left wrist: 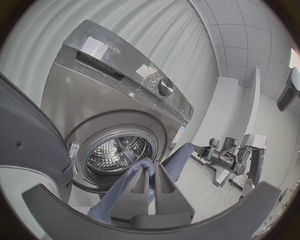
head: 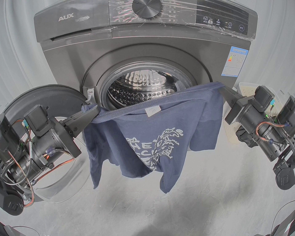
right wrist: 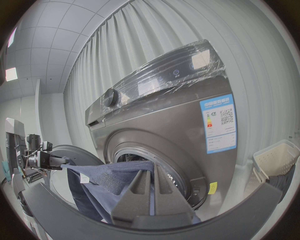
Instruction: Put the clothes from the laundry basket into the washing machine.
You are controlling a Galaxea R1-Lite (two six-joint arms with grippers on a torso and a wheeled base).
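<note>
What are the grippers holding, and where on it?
A navy T-shirt, by its top edge: left gripper pinches one end, right gripper the other.

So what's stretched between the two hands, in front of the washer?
A navy T-shirt, its top edge pinched by the left hand and the right hand, hanging before the open drum; head view.

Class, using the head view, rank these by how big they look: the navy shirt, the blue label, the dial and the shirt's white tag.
1. shirt
2. label and dial: nearly alike, and the dial is cut off by the top edge, so unranked
3. tag
</note>
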